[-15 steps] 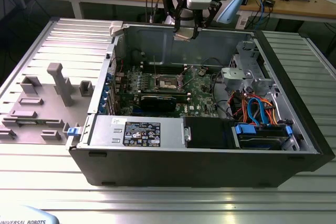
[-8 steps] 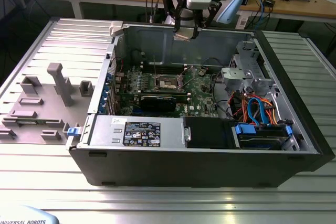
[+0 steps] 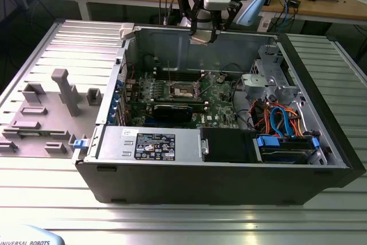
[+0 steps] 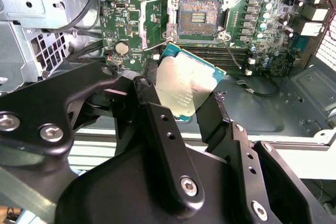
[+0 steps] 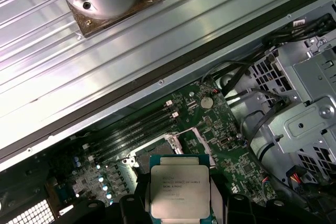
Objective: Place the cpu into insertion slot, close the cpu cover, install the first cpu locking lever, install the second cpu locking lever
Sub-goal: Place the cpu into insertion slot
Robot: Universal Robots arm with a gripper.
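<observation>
My gripper hangs above the back wall of the open computer case, shut on the cpu. The cpu is a flat square chip with a silver top, pinched by its edges between two black fingers; it is also in the first wrist view. Below it on the green board lies the insertion slot, dark and bare in the middle. The cpu cover stands swung open beside the slot. Two thin wire levers stick up loose from the socket's corners.
A black card and long memory slots lie close to the socket. A power supply sits at the case front, a drive cage and coloured cables on the exterior view's right. Grey fixtures stand outside on the left.
</observation>
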